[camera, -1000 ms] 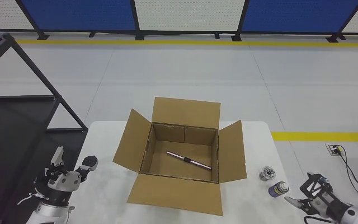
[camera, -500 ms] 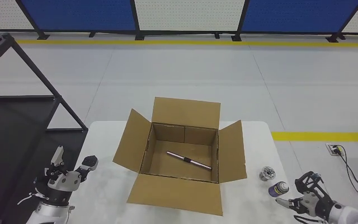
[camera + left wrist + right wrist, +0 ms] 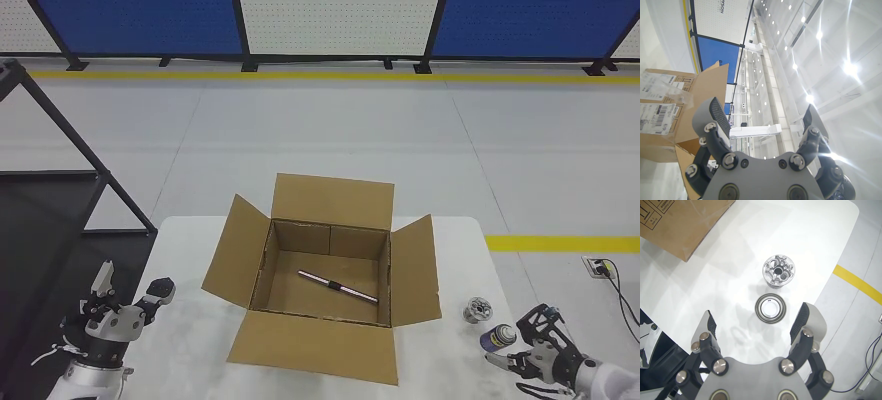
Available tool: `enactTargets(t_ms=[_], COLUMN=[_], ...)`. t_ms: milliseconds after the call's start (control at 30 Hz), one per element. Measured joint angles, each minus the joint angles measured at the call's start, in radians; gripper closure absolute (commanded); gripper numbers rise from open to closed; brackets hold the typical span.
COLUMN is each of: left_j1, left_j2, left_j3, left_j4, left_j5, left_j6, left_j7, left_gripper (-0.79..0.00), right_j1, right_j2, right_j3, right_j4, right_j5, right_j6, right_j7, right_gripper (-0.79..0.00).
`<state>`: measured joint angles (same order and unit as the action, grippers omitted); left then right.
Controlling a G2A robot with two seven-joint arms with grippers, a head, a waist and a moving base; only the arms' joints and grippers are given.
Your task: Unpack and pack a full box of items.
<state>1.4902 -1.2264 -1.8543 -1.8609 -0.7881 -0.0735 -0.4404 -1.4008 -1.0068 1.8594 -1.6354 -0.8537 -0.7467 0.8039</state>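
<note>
An open cardboard box (image 3: 325, 275) stands mid-table, and a thin dark rod (image 3: 338, 287) lies on its floor. To its right stand a slotted metal part (image 3: 477, 310) and a ring-topped cylinder (image 3: 496, 336) with a blue side. My right gripper (image 3: 516, 340) hovers open just beside the cylinder. In the right wrist view the cylinder (image 3: 770, 310) sits near the open right gripper (image 3: 757, 315), with the slotted part (image 3: 779, 271) beyond it. My left gripper (image 3: 130, 288) is at the table's left edge; in its wrist view the left gripper (image 3: 762, 108) is open, empty, pointing upward beside the box (image 3: 702, 91).
The white table (image 3: 190, 330) has free room left of the box. A box flap (image 3: 683, 224) overhangs the table near the two metal parts. A black rack (image 3: 50, 200) stands off the table's left side. The table's right edge runs close to the parts.
My right gripper has moved left along the table's right front, closing in on the ring-topped cylinder. The left arm has stayed put.
</note>
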Motion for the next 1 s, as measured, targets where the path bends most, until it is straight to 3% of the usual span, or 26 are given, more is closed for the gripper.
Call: enactTargets(t_ms=[433, 500, 600, 733, 833, 1000], left_j1=[0.000, 0.000, 0.000, 0.000, 0.000, 0.000], left_j2=[0.000, 0.000, 0.000, 0.000, 0.000, 0.000], left_j3=[0.000, 0.000, 0.000, 0.000, 0.000, 0.000], left_j4=[0.000, 0.000, 0.000, 0.000, 0.000, 0.000], left_j5=[0.000, 0.000, 0.000, 0.000, 0.000, 0.000], left_j6=[0.000, 0.000, 0.000, 0.000, 0.000, 0.000], left_j7=[0.000, 0.000, 0.000, 0.000, 0.000, 0.000], left_gripper=[-0.785, -0.785, -0.785, -0.785, -0.785, -0.785], right_j1=[0.035, 0.045, 0.056, 0.064, 0.063, 0.045], right_j2=[0.015, 0.017, 0.020, 0.024, 0.027, 0.034], right_j3=[-0.051, -0.063, -0.077, -0.086, -0.086, -0.057], right_j4=[0.041, 0.053, 0.070, 0.081, 0.083, 0.057], right_j5=[-0.020, -0.025, -0.031, -0.037, -0.040, -0.041], right_j6=[0.034, 0.043, 0.052, 0.063, 0.070, 0.083], right_j7=[-0.011, -0.016, -0.020, -0.025, -0.033, -0.060], right_gripper=[-0.782, -0.720, -0.385, -0.219, 0.000, 0.000])
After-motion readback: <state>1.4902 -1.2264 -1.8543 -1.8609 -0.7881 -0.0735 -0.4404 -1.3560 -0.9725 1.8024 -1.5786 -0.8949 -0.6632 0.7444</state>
